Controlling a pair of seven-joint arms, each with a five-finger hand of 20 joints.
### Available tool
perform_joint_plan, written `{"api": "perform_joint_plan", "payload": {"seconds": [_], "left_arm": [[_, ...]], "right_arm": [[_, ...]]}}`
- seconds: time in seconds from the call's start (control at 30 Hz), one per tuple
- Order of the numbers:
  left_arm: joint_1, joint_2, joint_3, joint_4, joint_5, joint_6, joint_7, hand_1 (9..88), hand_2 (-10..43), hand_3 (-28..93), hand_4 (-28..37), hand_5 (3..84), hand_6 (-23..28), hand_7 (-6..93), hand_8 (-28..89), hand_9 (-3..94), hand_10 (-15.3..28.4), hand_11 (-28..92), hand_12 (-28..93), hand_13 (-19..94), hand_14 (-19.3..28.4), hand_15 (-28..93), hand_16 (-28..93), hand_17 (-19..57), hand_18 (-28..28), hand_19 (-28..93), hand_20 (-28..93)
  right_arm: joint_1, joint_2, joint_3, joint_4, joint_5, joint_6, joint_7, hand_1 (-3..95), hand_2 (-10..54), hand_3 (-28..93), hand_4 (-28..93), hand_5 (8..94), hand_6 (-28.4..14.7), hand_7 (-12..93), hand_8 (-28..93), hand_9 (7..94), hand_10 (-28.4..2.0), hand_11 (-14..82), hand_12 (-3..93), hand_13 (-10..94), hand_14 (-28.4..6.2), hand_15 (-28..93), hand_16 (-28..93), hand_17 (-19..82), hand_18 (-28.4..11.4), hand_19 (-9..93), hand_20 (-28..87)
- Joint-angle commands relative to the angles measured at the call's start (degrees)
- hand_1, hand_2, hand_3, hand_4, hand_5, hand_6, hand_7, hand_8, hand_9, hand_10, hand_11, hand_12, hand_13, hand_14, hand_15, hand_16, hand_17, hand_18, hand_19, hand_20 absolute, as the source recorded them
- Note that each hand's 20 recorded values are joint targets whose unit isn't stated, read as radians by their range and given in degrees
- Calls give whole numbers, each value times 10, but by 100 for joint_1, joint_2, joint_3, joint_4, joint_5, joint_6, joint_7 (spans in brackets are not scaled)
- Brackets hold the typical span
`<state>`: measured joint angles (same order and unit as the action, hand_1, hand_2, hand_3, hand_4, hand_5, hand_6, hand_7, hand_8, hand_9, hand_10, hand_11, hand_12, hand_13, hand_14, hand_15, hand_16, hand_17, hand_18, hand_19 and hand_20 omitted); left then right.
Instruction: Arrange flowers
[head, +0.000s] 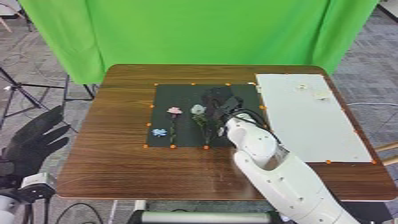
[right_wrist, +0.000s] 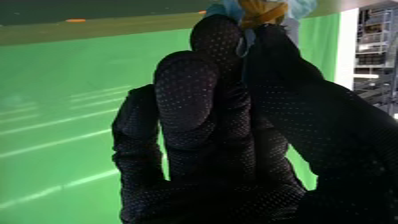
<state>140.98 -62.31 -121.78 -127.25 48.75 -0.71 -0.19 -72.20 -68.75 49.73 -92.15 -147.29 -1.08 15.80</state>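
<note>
Green cloth (head: 213, 35) hangs behind the table (head: 115, 165). Over the dark mat (head: 180, 91), the right hand (head: 218, 98) pinches a pale-blue flower (right_wrist: 302, 7); the left hand (head: 32, 144) is open.

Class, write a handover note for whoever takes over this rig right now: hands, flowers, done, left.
Left hand: open, beside the table.
Right hand: over the dark mat, fingers seemingly pinching a pale flower.
Flowers: pink flower and whitish flower side by side on the mat; blue flower nearer the mat's left edge. Whether the whitish one is the pinched one, I can't tell.
Done: a flower apparently gripped; arrangement looks unfinished.
Left: probably place it, then arrange the others.
</note>
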Motion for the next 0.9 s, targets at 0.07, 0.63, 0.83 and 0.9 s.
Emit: {"api": "perform_joint_plan", "payload": {"seconds": [0.07,0.63,0.83,0.9], "left_arm": [[27,4,-2,19,-2,-33,-35,227,-12,696,-282,219,13,168,-83,176,94,118,185,133,124,195,44,-108,194,387,77],[77,-3,-26,-2,-5,-23,-19,227,-14,698,-282,218,12,171,-85,176,93,116,185,134,124,193,45,-107,194,387,76],[83,-7,-34,-5,-6,-23,-20,228,-14,698,-283,218,12,172,-85,177,93,116,185,134,123,192,45,-108,194,387,76],[78,-5,-29,-3,-6,-7,-12,227,-14,698,-283,219,12,171,-85,177,93,116,186,134,123,193,45,-108,194,387,76]], "right_arm": [[-87,49,-29,12,-147,-93,-130,476,-95,845,-256,640,30,573,28,832,-58,214,509,721,-37,587,388,262,-195,784,504],[-151,138,84,12,-331,-128,-221,444,-95,831,-281,576,30,572,27,768,-58,205,497,672,-40,588,378,228,-190,754,501],[-172,179,209,-214,-250,-195,-168,407,-95,816,-282,534,21,576,25,694,-70,295,459,635,-55,651,293,211,-191,747,510],[-168,186,260,-285,-272,-301,-172,384,-95,827,-283,518,16,558,31,657,-76,347,429,620,-61,668,277,204,-193,745,512]]}}
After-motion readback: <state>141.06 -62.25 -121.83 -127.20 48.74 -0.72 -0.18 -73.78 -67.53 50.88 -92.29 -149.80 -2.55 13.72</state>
